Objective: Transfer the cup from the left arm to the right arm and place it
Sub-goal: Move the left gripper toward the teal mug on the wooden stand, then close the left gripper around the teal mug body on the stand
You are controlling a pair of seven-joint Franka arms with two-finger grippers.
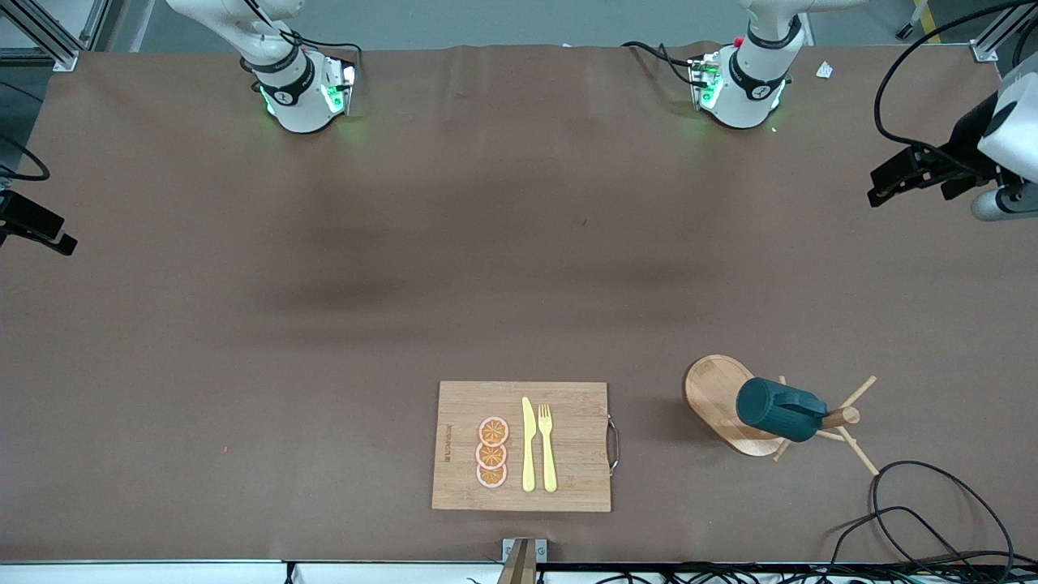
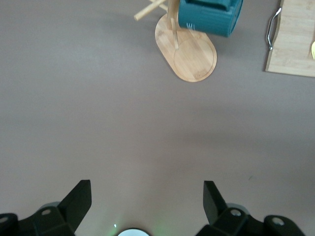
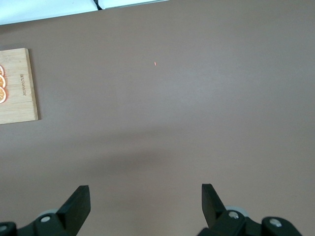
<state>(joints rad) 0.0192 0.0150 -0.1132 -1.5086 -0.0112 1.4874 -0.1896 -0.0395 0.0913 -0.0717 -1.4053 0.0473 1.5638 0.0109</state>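
The dark teal cup point(image 1: 778, 410) hangs tilted on a peg of a wooden mug tree with an oval base point(image 1: 714, 393), near the front camera toward the left arm's end of the table. The left wrist view also shows the cup point(image 2: 209, 17) on the tree. My left gripper point(image 2: 147, 189) is open and empty, high over bare table near its arm's base, well away from the cup. My right gripper point(image 3: 146, 191) is open and empty over bare table near its own base. Both grippers show in the front view.
A bamboo cutting board point(image 1: 568, 487) lies near the front camera at mid-table, with a yellow knife point(image 1: 528, 446), a yellow fork point(image 1: 547, 446) and orange slices point(image 1: 492, 452). Black cables point(image 1: 932, 511) loop beside the mug tree. My dark grippers hang at both table ends.
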